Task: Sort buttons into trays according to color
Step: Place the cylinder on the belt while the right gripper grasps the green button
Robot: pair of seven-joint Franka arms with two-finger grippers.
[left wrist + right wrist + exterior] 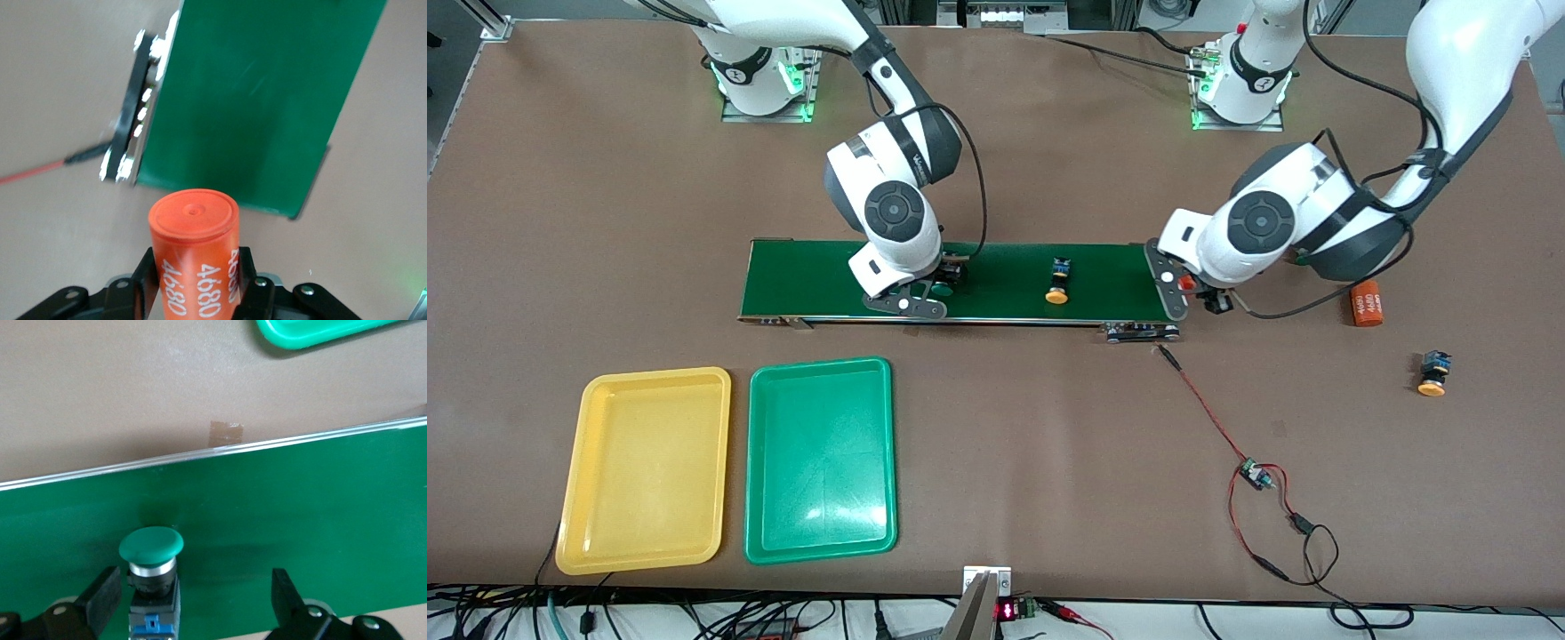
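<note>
Smooth orange cylinder (193, 250) clamped in left tool (193, 280); round green-capped button (151, 570) on belt (267, 500).

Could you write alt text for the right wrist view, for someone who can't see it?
A green-capped button sits on the dark-green conveyor belt between the open fingers of the right gripper. A corner of the green tray shows on the brown table.
</note>
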